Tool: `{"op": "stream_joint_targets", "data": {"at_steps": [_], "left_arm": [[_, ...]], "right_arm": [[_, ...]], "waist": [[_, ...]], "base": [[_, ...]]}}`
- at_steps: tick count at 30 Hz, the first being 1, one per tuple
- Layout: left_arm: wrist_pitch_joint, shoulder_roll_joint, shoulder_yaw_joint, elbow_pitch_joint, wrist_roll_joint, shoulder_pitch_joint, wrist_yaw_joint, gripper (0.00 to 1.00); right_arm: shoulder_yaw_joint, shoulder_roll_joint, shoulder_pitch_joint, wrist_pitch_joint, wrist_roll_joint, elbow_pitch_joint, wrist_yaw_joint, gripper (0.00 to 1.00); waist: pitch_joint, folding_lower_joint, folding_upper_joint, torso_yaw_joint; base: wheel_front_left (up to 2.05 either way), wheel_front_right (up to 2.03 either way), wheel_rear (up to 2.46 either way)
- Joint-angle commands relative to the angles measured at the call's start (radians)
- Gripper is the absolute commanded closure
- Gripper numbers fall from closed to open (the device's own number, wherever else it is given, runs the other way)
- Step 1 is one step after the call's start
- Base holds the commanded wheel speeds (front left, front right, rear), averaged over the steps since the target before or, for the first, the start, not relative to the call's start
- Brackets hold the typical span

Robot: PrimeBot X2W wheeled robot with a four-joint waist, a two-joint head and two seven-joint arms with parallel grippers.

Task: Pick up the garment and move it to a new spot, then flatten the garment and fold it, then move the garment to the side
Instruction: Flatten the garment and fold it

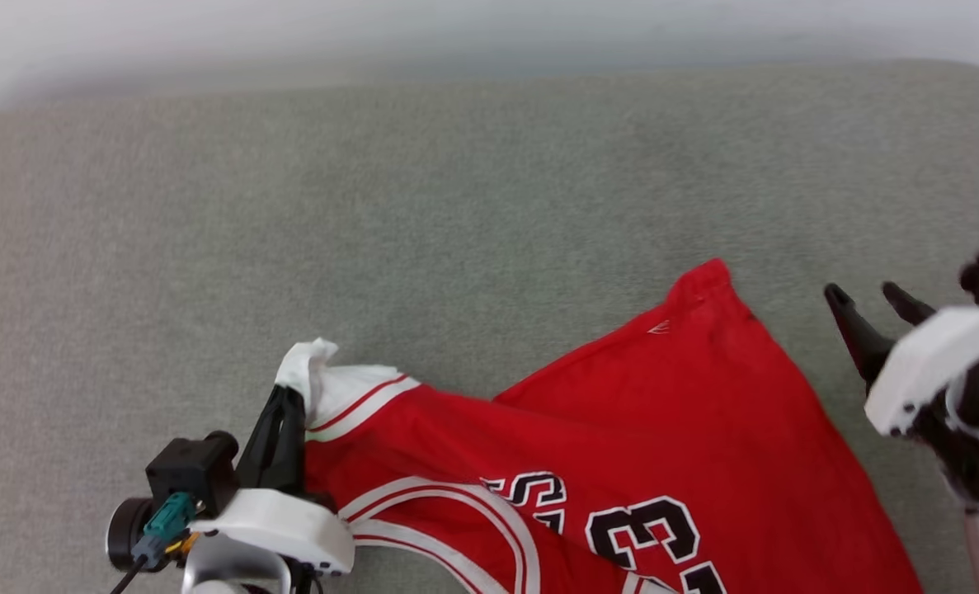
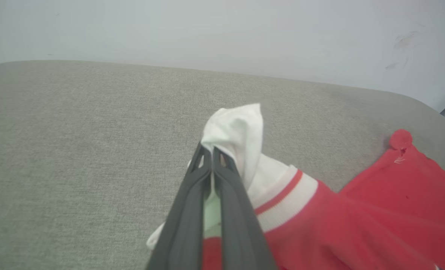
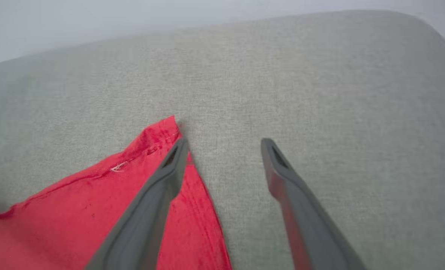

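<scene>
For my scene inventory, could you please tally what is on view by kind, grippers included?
Garments: 1 (the red garment)
Grippers: 2 (left gripper shut on the garment's white trim, right gripper open beside its far corner)
Surfaces: 1 (grey fabric surface)
Total: 4

The garment (image 1: 662, 412) bears black, white-outlined characters: seemingly a 3, the others cut off and unclear.

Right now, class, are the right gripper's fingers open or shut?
Open. The right gripper has its fingers wide apart with grey cushion between them; the garment lies beside one finger.
</scene>
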Motion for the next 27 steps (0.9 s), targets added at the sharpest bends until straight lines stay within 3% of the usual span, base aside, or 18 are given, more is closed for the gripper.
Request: {"op": "stream_joint_targets", "data": {"at_steps": [1, 9, 20, 21, 23, 27], "left_arm": [[-0.004, -0.002, -0.002, -0.002, 0.007, -0.018, -0.004, 1.0], [-0.02, -0.027, -0.037, 0.022, 0.021, -0.116, -0.03, 1.0], [-0.05, -0.05, -0.058, 0.073, 0.023, -0.178, -0.044, 1.0], [-0.052, -0.05, -0.058, 0.077, 0.022, -0.177, -0.044, 1.0], [-0.054, -0.05, -0.058, 0.085, 0.019, -0.175, -0.043, 1.0], [-0.054, -0.038, -0.051, 0.096, 0.012, -0.175, -0.047, 1.0]], "right_arm": [[0.008, -0.017, -0.031, 0.029, 0.006, 0.017, 0.0, 0.0], [0.128, -0.07, -0.266, 0.402, 0.055, 0.164, 0.0, 0.0], [0.297, -0.043, -0.324, 0.523, 0.091, 0.349, 0.0, 0.0], [0.312, -0.043, -0.321, 0.53, 0.09, 0.364, 0.0, 0.5], [0.332, -0.04, -0.322, 0.531, 0.1, 0.385, 0.0, 1.0], [0.346, -0.057, -0.362, 0.468, 0.102, 0.381, 0.0, 1.0]], "waist": [[0.035, 0.0, 0.0, 0.03], [0.117, 0.0, 0.0, 0.106], [0.168, 0.0, 0.0, 0.135], [0.167, 0.0, 0.0, 0.134], [0.16, 0.0, 0.0, 0.13], [0.13, 0.0, 0.0, 0.115]], "base": [[0.0, 0.0, 0.0], [0.0, 0.0, 0.0], [0.0, 0.0, 0.0], [0.0, 0.0, 0.0], [0.0, 0.0, 0.0], [0.0, 0.0, 0.0]]}}
